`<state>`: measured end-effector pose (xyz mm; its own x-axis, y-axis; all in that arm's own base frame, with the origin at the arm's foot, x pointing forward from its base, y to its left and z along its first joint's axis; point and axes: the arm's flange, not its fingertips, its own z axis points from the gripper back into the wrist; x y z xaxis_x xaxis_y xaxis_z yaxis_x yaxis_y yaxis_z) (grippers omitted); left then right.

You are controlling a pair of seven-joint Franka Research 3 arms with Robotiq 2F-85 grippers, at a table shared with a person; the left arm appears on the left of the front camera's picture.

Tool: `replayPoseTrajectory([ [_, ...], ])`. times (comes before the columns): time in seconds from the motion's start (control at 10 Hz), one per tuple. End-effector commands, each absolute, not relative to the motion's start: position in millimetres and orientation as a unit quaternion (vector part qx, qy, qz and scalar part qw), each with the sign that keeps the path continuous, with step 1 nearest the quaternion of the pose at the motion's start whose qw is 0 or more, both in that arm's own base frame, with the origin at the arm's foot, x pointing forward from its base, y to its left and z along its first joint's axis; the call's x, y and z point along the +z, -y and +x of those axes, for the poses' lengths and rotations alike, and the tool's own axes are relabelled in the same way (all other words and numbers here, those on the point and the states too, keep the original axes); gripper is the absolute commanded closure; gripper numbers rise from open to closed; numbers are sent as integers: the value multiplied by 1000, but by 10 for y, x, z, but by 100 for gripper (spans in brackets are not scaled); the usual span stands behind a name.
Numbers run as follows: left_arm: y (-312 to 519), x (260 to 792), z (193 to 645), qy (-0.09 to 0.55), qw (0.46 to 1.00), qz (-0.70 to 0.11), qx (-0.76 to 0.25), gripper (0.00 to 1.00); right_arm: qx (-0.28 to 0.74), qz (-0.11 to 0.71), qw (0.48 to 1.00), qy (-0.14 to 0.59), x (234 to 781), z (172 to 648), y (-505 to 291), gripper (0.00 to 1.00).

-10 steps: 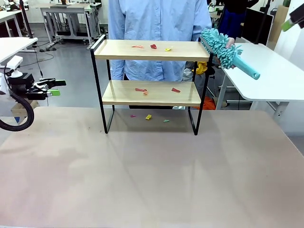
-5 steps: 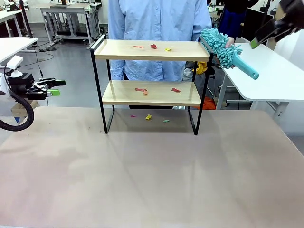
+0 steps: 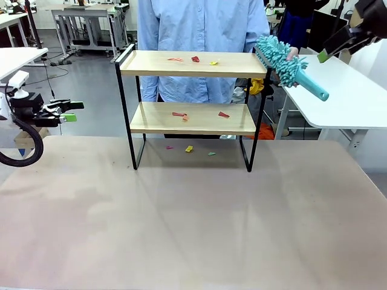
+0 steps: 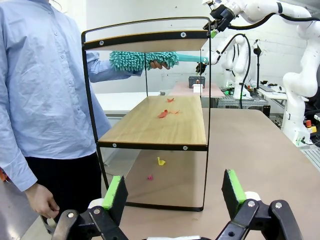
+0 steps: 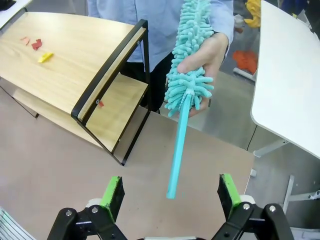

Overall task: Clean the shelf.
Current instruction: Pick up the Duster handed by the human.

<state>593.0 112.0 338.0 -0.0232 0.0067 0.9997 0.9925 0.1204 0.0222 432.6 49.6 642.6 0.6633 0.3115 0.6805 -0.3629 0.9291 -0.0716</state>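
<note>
The beige worktop takes up most of the front view. A person in a light blue shirt stands at its far side. Just in front of the person, in the far middle of the worktop, stands the shelf, upright, with two wooden boards in a black frame.

At the right end of the shelf's top board, the person's hand holds a turquoise fluffy duster by its head. The handle points to the right and a little down.

The right pincer is high at the far right with its fingers apart. The handle's tip appears between them, probably not touching, though depth is hard to judge. The left pincer hangs at the left edge, well apart from the shelf, also with its fingers apart.

Small coloured scraps lie on the top board, on the lower board and on the worktop below.
</note>
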Motion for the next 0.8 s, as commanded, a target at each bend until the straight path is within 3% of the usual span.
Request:
replayPoseTrajectory([
  [0.0, -1127, 3412, 5927, 537, 522, -465, -473, 0, 186, 33, 912, 364, 6443, 4317, -511, 0],
  [0.7, -1127, 3412, 5927, 537, 522, -465, -473, 0, 166, 3, 915, 369, 5676, 4693, -536, 0],
])
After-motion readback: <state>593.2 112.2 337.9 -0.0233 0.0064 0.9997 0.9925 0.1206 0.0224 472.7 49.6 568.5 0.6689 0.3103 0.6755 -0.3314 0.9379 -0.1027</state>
